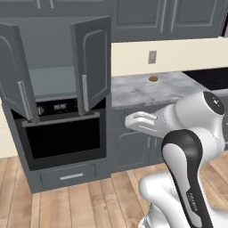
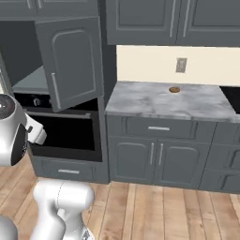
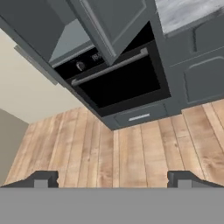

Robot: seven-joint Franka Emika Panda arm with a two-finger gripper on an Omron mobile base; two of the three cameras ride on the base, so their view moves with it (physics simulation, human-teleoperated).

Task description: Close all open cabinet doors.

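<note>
**Two doors ajar above the oven**

Both cabinet doors — the left door (image 1: 18, 73) and the right door (image 1: 92, 62) — hang open over the oven (image 1: 62, 138), their long bar handles vertical. They lie up and ahead of the end effector (image 3: 112, 179), which points at the floor with jaws spread wide, holding nothing. No legible writing.

Left cabinet door (image 1: 15, 71) cut by the frame edge; oven knobs (image 1: 41, 110) too small to read.
</note>
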